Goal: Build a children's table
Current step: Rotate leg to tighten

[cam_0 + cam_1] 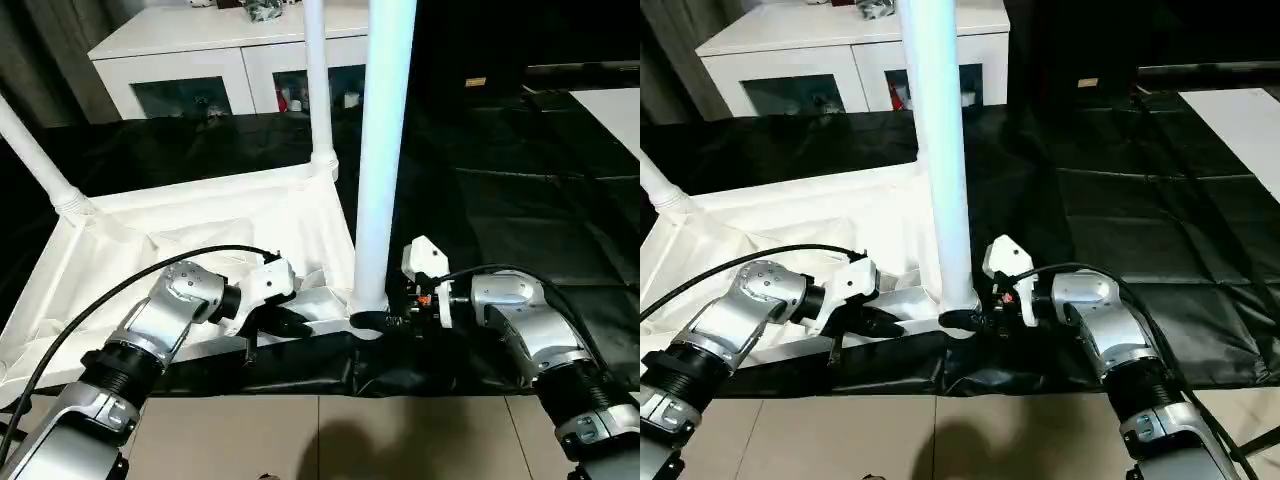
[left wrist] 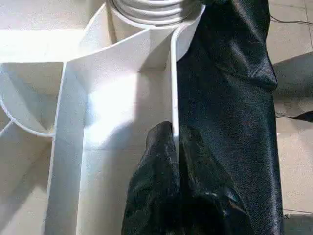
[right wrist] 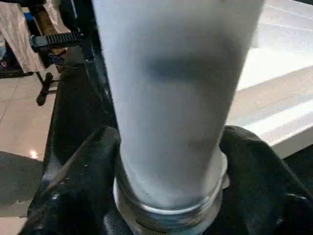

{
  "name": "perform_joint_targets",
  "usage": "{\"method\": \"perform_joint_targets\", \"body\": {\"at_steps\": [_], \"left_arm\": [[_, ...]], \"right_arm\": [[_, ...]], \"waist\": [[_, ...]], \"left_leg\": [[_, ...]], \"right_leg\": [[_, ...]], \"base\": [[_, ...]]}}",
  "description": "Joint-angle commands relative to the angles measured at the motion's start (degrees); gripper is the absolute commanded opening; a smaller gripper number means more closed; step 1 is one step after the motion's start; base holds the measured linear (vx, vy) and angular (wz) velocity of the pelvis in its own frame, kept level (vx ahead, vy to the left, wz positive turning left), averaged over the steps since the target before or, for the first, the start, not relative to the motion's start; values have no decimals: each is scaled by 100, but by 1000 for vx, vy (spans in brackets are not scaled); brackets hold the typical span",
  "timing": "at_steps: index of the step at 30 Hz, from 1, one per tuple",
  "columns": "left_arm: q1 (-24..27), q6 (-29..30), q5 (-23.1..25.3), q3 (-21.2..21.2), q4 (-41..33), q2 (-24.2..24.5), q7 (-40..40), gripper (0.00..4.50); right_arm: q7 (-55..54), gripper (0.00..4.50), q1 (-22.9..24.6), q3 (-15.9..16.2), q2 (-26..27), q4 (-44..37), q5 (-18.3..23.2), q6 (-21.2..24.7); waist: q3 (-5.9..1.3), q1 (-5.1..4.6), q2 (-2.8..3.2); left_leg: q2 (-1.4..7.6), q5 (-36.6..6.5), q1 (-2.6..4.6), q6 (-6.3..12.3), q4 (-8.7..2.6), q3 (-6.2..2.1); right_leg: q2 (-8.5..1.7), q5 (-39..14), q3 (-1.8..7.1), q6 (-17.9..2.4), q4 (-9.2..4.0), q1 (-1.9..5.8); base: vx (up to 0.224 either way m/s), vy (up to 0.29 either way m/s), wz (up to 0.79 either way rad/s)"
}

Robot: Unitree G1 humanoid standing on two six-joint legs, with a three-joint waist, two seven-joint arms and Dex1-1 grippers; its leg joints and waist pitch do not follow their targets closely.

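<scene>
The white tabletop (image 1: pixel 200 220) lies underside up on a black cloth. Three white legs stand in its corner sockets: one at the far left (image 1: pixel 35 160), one at the back right corner (image 1: pixel 318 80), and a thick near one (image 1: pixel 385 150) at the front right corner. My left gripper (image 1: pixel 290 320) is shut on the tabletop's thin front rim wall (image 2: pixel 173 98), with one finger on each side of it. My right gripper (image 1: pixel 370 322) closes around the base of the near leg (image 3: pixel 171 73), just above its threaded end, its fingers (image 3: pixel 88 166) hugging both sides.
A white cabinet (image 1: pixel 200 60) with dark glass doors stands behind the work. The black cloth (image 1: pixel 520 190) spreads out to the right. Pale floor tiles (image 1: pixel 330 440) lie just in front of the cloth's near edge.
</scene>
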Motion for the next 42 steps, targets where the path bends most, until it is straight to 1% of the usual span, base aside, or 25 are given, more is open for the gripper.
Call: {"method": "perform_joint_targets", "body": {"at_steps": [1,8,9,11,12,14,17,18,19,20,21,22,24,27,28,29,30,31,33,35,36,39,40,41,42], "left_arm": [[17,8,2,-139,-140,38,-277,0],[26,-4,130,-150,-21,-27,-31,0],[-36,-3,238,-120,146,-115,270,0],[-123,38,325,-64,349,-243,618,0],[-201,102,352,14,498,-370,916,0],[-349,232,316,178,722,-622,1369,0],[-671,566,325,467,1142,-1102,2423,0],[-671,566,325,467,1142,-1102,2423,0],[-841,777,351,618,1392,-1333,2954,0],[-980,905,362,750,1612,-1518,3358,0],[-1057,932,344,822,1739,-1626,3575,0],[-1128,924,343,861,1867,-1722,3779,0],[-1194,901,352,897,1993,-1800,3938,0],[-1331,778,394,923,2283,-1951,4215,0],[-1359,756,408,913,2331,-1966,4205,0],[-1356,752,409,901,2332,-1956,4144,0],[-1356,752,409,901,2332,-1956,4144,0],[-1343,741,440,881,2333,-1924,4080,0],[-1310,732,454,877,2331,-1850,3973,0],[-1269,686,466,835,2302,-1775,3814,0],[-1243,686,464,822,2287,-1737,3721,0],[-1062,713,428,638,2031,-1539,3004,0],[-955,579,419,519,1844,-1434,2642,0],[-804,629,368,404,1554,-1275,2182,0],[-753,552,368,343,1461,-1205,2016,0]], "right_arm": [[99,301,31,84,-19,-54,-22,-1],[-405,272,11,49,149,224,-275,-74],[-835,271,-49,-19,289,439,-382,-70],[-1324,270,-99,-100,453,638,-481,-87],[-1631,270,-115,-178,586,723,-483,12],[-2177,270,-126,-288,840,794,-504,177],[-3369,269,-176,-525,1368,916,-550,557],[-3369,269,-176,-525,1368,916,-550,557],[-4117,269,-265,-638,1621,1074,-672,764],[-4698,269,-361,-706,1807,1235,-794,924],[-4978,269,-448,-779,1931,1372,-780,991],[-5170,269,-562,-824,2042,1536,-756,992],[-5327,269,-654,-861,2134,1668,-757,983],[-5688,269,-978,-964,2342,2050,-756,632],[-5560,269,-1048,-991,2406,2127,-710,454],[-5404,304,-1071,-960,2418,2138,-712,345],[-5404,304,-1071,-960,2418,2138,-712,345],[-5314,338,-1085,-1015,2445,2109,-687,274],[-5280,348,-1092,-1089,2402,2041,-670,287],[-5162,373,-1089,-1077,2324,1987,-675,222],[-5059,373,-1086,-1045,2265,1972,-685,141],[-4383,386,-944,-830,1893,1747,-757,-310],[-4062,386,-854,-732,1712,1647,-786,-470],[-3530,386,-701,-639,1427,1499,-776,-652],[-3354,386,-649,-615,1339,1442,-769,-693]], "waist": [[-410,-12,-71],[-400,-25,-64],[-394,-35,-61],[-342,-93,-70],[-342,-93,-70],[-324,-144,-73],[-303,-211,-50],[-305,-220,-47],[-301,-234,-68],[-274,-260,-24],[-273,-275,-39],[-272,-284,-20],[-274,-307,-36],[-296,-335,-25],[-310,-340,-52],[-315,-334,-37],[-315,-334,-37],[-331,-329,-105],[-340,-315,-70],[-343,-344,-71],[-351,-350,-65],[-393,-337,-44],[-428,-328,-32],[-481,-321,-66],[-483,-303,-43]], "left_leg": [[207,-606,69,664,-413,-68],[200,-621,64,642,-419,-68],[200,-672,64,611,-425,-71],[180,-1123,94,388,-475,-62],[180,-1123,94,388,-475,-62],[174,-1397,131,170,-512,-79],[166,-1536,128,95,-537,-92],[161,-1604,137,88,-541,-92],[155,-1638,125,85,-549,-103],[131,-1706,140,31,-549,-91],[132,-1803,150,-3,-560,-104],[112,-1916,160,-29,-559,-123],[103,-1996,180,4,-553,-121],[106,-1877,145,125,-555,-122],[109,-1765,122,183,-551,-118],[121,-1641,98,239,-553,-124],[121,-1641,98,239,-553,-124],[124,-1441,78,339,-543,-110],[128,-1290,79,436,-526,-107],[131,-1081,4,515,-532,-132],[132,-1057,18,527,-521,-128],[147,-731,31,666,-471,-114],[146,-486,20,792,-425,-114],[134,-51,-10,975,-358,-117],[126,97,-6,1095,-333,-111]], "right_leg": [[-315,-184,247,-1467,-318,326],[-316,-277,244,-1451,-332,322],[-316,-346,244,-1439,-337,325],[-317,-1019,246,-1320,-426,310],[-317,-1019,246,-1320,-426,310],[-322,-1598,256,-1166,-487,305],[-313,-1770,251,-1085,-513,293],[-313,-1833,246,-1073,-522,283],[-317,-1894,243,-1025,-534,303],[-305,-1995,243,-1000,-565,262],[-314,-2117,237,-974,-572,274],[-325,-2298,225,-917,-586,289],[-334,-2400,228,-876,-626,270],[-338,-2143,233,-916,-624,287],[-343,-1924,239,-969,-609,301],[-343,-1711,237,-1035,-574,324],[-343,-1711,237,-1035,-574,324],[-349,-1453,236,-1123,-548,348],[-357,-1320,240,-1169,-526,348],[-356,-1145,209,-1165,-488,406],[-356,-1092,214,-1174,-487,393],[-353,-460,213,-1358,-429,388],[-359,-12,214,-1440,-372,403],[-358,664,213,-1523,-289,435],[-352,926,210,-1569,-264,412]], "base": [[0,0,0],[0,0,0],[0,0,0],[0,0,0],[0,0,0],[0,0,0],[0,0,0],[0,0,0],[0,0,0],[0,0,0],[0,0,0],[0,0,0],[0,0,0],[0,0,0],[0,0,0],[0,0,0],[0,0,0],[0,0,0],[0,0,0],[0,0,0],[0,0,0],[0,0,0],[57,0,-1],[57,0,-1],[65,-2,0]]}}
